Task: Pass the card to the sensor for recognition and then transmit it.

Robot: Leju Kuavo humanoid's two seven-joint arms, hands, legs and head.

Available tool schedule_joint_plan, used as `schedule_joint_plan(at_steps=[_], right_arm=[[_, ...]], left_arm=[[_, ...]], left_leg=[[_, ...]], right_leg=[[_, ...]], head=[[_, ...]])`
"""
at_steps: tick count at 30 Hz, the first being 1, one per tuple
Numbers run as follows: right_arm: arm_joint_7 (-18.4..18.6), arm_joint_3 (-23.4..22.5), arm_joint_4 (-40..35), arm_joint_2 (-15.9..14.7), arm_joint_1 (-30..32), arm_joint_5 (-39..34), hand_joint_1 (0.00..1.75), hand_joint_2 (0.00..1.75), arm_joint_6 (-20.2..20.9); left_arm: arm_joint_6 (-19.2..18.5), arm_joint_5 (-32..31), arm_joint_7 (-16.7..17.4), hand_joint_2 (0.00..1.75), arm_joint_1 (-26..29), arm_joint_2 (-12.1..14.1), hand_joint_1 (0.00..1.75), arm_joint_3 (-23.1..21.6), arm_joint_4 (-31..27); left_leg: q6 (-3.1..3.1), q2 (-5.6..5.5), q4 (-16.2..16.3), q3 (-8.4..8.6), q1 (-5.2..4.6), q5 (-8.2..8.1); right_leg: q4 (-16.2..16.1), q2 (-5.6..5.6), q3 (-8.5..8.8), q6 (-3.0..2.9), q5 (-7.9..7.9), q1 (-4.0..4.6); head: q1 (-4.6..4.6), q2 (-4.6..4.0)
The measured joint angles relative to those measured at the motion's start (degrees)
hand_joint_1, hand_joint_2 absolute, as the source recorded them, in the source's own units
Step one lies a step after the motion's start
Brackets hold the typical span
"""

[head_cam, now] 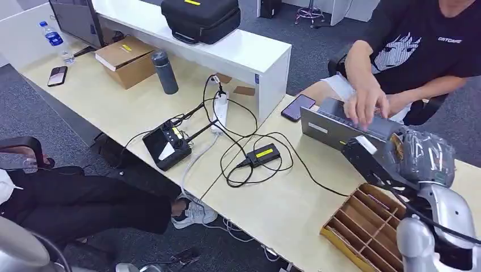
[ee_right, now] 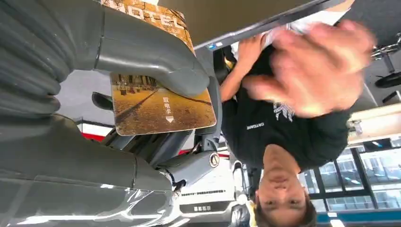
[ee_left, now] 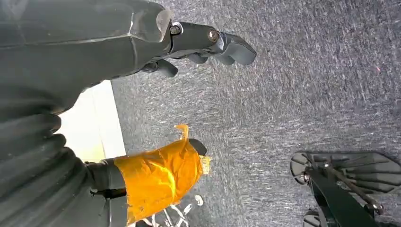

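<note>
My right hand (head_cam: 422, 158), wrapped in clear film, is raised over the right end of the table and pinches a brown hotel card (ee_right: 161, 111) between thumb and fingers. A sliver of the card (head_cam: 396, 146) peeks out beside the hand. The grey laptop (head_cam: 332, 126) lies just in front of that hand, and a person's hand (head_cam: 366, 105) rests on its top. In the right wrist view the person's hand (ee_right: 317, 71) is blurred, close beyond the card. My left hand (ee_left: 213, 45) hangs over grey carpet, holding nothing, its orange-taped thumb (ee_left: 161, 177) apart from the fingers.
A wooden divided tray (head_cam: 363, 226) sits at the table's near right edge under my right arm. A black adapter (head_cam: 262, 154) with looped cables, a black device (head_cam: 167, 146), a phone (head_cam: 297, 107) and a white power strip (head_cam: 220, 112) lie to the left. A seated person (head_cam: 420, 45) faces me.
</note>
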Motion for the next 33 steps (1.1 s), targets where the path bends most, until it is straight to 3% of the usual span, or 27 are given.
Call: schedule_joint_plan(at_steps=[11, 12, 13, 20, 33], right_arm=[[0.0, 1.7, -2.6, 0.3, 0.6, -3.3, 1.75, 1.75, -1.1], [0.0, 1.8, -3.0, 0.3, 0.7, -3.7, 1.50, 1.75, -1.1], [0.0, 1.8, -3.3, 0.3, 0.8, -4.6, 0.00, 1.75, -1.1], [-3.9, 1.8, -7.3, 0.5, 3.1, -13.4, 0.00, 1.75, -0.9], [-4.8, 1.8, -10.5, 0.5, 5.5, -14.1, 0.00, 1.75, -0.9]], left_arm=[[0.0, 0.0, 0.0, 1.75, 0.0, 0.1, 0.00, -0.4, 0.2], [0.0, 0.0, 0.0, 1.75, 0.0, 0.1, 0.00, -0.5, 0.2], [0.0, 0.0, 0.0, 1.75, 0.0, 0.1, 0.00, -0.5, 0.2], [0.0, 0.2, 0.0, 1.75, 0.0, 0.1, 0.00, -1.0, 0.3], [0.0, 0.3, 0.0, 1.75, 0.0, 0.1, 0.00, -1.0, 0.3]], left_leg=[[0.00, 0.01, 0.0, -0.03, 0.00, 0.00], [0.00, 0.01, 0.0, -0.05, 0.00, 0.00], [0.00, 0.01, 0.0, -0.05, 0.00, 0.00], [0.00, 0.00, 0.0, -0.09, 0.00, -0.01], [0.00, 0.01, 0.0, -0.09, 0.00, 0.00]], right_leg=[[0.0, 0.01, -0.05, 0.00, 0.00, 0.00], [0.0, 0.01, -0.07, 0.00, 0.00, 0.00], [0.0, 0.01, -0.07, 0.00, 0.00, 0.00], [0.0, 0.01, -0.11, 0.00, -0.01, 0.00], [0.0, 0.01, -0.11, 0.00, 0.01, 0.00]], head=[[0.00, 0.00], [0.00, 0.00], [0.00, 0.00], [0.00, 0.00], [0.00, 0.00]])
